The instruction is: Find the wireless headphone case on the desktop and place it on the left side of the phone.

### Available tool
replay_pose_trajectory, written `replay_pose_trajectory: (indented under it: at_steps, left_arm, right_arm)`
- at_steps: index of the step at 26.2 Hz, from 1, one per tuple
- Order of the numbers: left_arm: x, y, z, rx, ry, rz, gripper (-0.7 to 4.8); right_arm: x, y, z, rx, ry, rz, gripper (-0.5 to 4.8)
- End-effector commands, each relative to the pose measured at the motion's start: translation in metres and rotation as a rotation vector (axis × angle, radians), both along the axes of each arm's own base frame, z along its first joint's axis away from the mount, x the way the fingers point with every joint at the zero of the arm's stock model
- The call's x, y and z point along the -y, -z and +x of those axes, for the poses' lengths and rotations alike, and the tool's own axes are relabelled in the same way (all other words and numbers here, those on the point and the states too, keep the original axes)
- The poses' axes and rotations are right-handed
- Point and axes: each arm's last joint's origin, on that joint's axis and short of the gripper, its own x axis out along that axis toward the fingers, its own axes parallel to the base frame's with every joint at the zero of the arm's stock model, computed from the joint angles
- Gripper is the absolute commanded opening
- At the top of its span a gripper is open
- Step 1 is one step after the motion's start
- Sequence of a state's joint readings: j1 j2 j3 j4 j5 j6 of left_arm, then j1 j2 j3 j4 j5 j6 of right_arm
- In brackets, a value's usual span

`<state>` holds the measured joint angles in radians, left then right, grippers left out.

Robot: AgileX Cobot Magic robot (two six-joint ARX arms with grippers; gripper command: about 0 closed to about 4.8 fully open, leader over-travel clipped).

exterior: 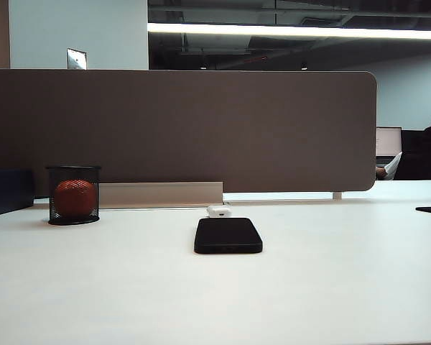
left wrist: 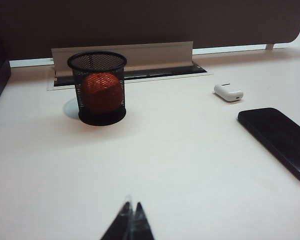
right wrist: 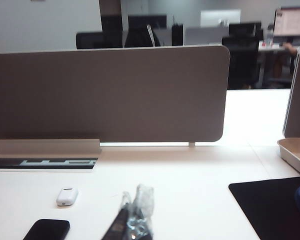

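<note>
The small white wireless headphone case point(exterior: 218, 211) lies on the white desktop point(exterior: 330, 287), just behind the far left corner of the black phone point(exterior: 228, 236). Neither arm shows in the exterior view. My left gripper point(left wrist: 131, 207) hovers low over bare table with its dark tips pressed together and nothing between them; the case point(left wrist: 228, 92) and phone point(left wrist: 280, 137) lie well ahead of it, off to one side. My right gripper point(right wrist: 135, 202) is shut and empty, its tips wrapped in clear film, with the case point(right wrist: 67, 196) and phone point(right wrist: 46, 229) a short way to its side.
A black mesh cup point(exterior: 73, 195) holding an orange ball stands at the left, in front of a brown partition point(exterior: 179, 129) with a cable trough point(left wrist: 125, 72) at its foot. A black mat point(right wrist: 267, 207) and a beige tray point(right wrist: 295, 155) lie on the right.
</note>
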<state>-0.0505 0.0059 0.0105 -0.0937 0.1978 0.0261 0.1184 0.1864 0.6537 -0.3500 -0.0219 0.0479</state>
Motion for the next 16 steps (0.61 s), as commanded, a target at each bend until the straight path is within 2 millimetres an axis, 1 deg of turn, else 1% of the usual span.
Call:
replay_pose_trajectory:
  at_steps: [1, 2, 5, 6, 10, 12, 16]
  left_arm:
    - [0.0, -0.002, 0.0, 0.014, -0.001, -0.001, -0.05]
    - [0.0, -0.002, 0.0, 0.014, -0.001, 0.0, -0.05]
    - [0.0, -0.002, 0.0, 0.014, -0.001, 0.0, -0.05]
    - [0.0, -0.002, 0.0, 0.014, -0.001, 0.0, -0.05]
    - [0.0, -0.002, 0.0, 0.013, -0.001, 0.0, -0.05]
    - [0.0, -0.002, 0.0, 0.013, -0.001, 0.0, -0.05]
    - [0.0, -0.002, 0.0, 0.013, -0.001, 0.0, -0.05]
  right_arm:
    - [-0.001, -0.027, 0.004, -0.036, -0.003, 0.0, -0.05]
    - [-0.001, -0.042, 0.007, -0.069, -0.003, -0.004, -0.05]
    - [-0.002, -0.075, 0.018, -0.129, -0.004, -0.011, -0.05]
    - [-0.002, -0.08, 0.02, -0.135, -0.004, -0.012, -0.05]
    - [-0.004, -0.112, 0.03, -0.144, -0.015, -0.013, -0.05]
    - [-0.006, -0.126, 0.035, -0.145, -0.047, -0.015, -0.05]
    - [-0.009, -0.146, 0.047, -0.183, -0.115, -0.016, -0.05]
